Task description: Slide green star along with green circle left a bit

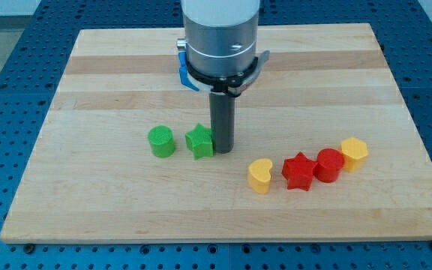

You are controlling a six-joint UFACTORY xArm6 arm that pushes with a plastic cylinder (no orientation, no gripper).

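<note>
My tip [223,150] rests on the table [96,90] just to the view's right of the green star [199,142], and appears to touch that block's right side. No grasping part is fitted: the arm ends in a straight dark rod that holds nothing. The rod descends vertically from a grey cylindrical housing [220,37] at the view's top centre. A blue part [185,71] shows at the housing's left edge.

The green star lies near the middle of the table. The green circle [161,142], a short upright cylinder, stands just to the view's left of the star, with a narrow gap between the two. Tip, star and circle lie in one near-horizontal line across the view.

To the view's lower right, well apart from the green pair, four blocks form a rising diagonal row:
- The yellow heart [260,175] sits at the left end and is the lowest in the view.
- The red star [299,171] sits to its right, slightly apart from it.
- The red cylinder [329,165] touches or nearly touches the red star.
- The yellow block [354,153], whose shape is hexagonal, sits at the right end, against the red cylinder.

The table is a light wooden board. It lies on a blue perforated surface [6,120] visible on all sides.
</note>
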